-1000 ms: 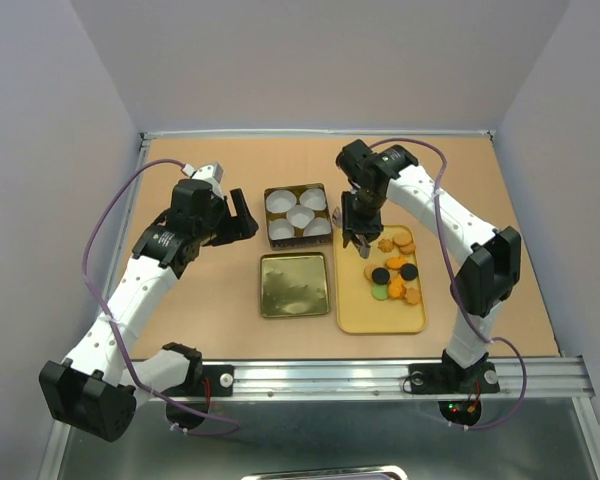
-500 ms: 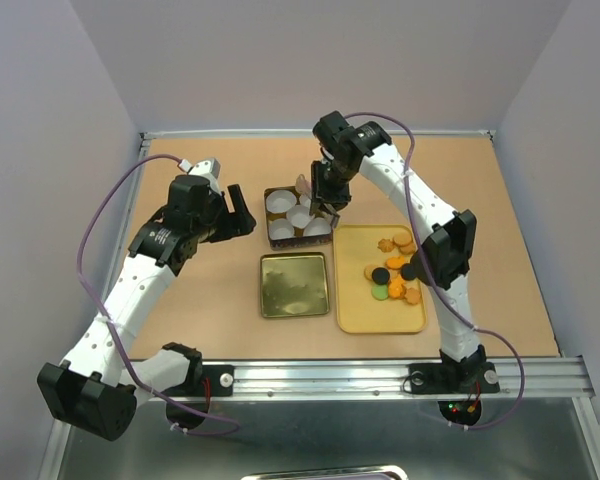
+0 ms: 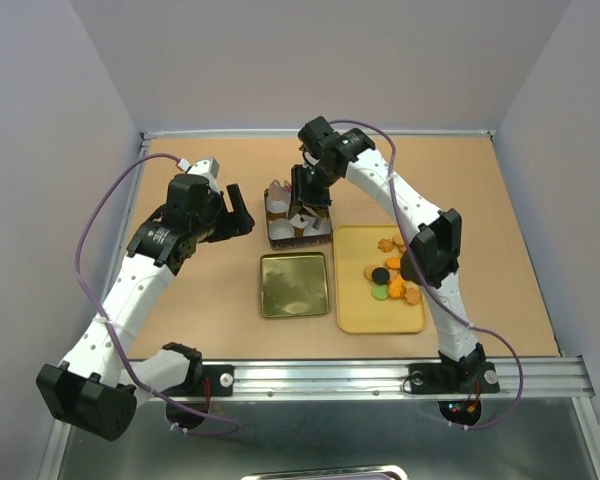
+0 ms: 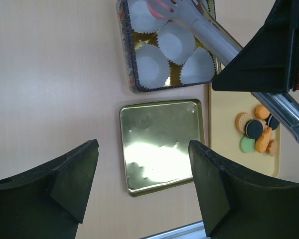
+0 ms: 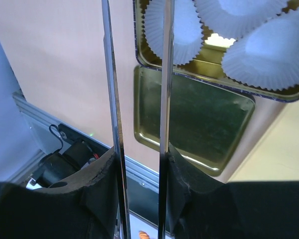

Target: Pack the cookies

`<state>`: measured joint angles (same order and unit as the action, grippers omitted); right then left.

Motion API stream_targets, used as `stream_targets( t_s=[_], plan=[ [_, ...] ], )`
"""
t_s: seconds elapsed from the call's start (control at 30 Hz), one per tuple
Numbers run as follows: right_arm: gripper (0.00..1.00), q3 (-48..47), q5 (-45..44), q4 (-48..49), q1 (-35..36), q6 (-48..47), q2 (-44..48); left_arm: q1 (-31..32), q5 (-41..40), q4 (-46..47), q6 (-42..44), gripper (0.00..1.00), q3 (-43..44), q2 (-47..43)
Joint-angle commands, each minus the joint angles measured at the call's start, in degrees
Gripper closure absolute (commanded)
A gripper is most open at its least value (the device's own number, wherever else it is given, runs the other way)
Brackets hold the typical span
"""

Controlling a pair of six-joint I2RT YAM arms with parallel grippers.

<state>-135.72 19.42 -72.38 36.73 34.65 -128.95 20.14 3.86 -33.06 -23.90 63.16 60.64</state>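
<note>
Nearest, along the table's front edge, a metal rail. Just beyond it on the right, a yellow tray. Clustered on its right half, the cookies: small and coin-like, several orange with scalloped flower edges, a plain tan round or two, glossy black discs, one pale green. Close together, some touching, all lying flat on the tray.

Left of the tray and just beside it, a square gold lid, shallow, shiny, open side up.

Farther back, just behind the lid, a square tin filled with white paper cupcake liners. Over the tin, the right gripper, pinched partway closed on a pair of metal tongs, both blades squeezed between its fingers. At the tongs' tip, one pink cookie, above the tin's far side.

Left of the tin and apart from it, the left gripper, jaws spread wide, nothing held.

Under everything, a matte tan tabletop. Behind and on both sides, plain pale lilac walls.
</note>
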Motion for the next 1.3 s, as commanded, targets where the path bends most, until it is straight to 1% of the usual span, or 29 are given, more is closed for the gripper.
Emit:
stream_targets(
  t_s=[0.0,0.53,0.93,1.27],
  plan=[
    [0.66,-2.4,2.2,4.6,0.6,0.9,-1.5,-0.1,-1.2,-0.1,0.4,0.16,2.7,-1.2],
    [0.66,-0.9,-1.0,5.7,0.6,0.2,-2.7,-0.2,-3.0,-0.6,0.0,0.16,2.0,-2.5],
    [0.51,-0.2,-1.8,5.8,0.7,-0.3,-3.5,-0.1,-3.3,-0.6,0.0,0.16,2.1,-2.5],
    [0.49,-0.2,-3.3,5.8,0.6,-0.4,-3.3,-0.2,-3.4,-0.8,-0.1,0.16,1.9,-2.6]
  ],
)
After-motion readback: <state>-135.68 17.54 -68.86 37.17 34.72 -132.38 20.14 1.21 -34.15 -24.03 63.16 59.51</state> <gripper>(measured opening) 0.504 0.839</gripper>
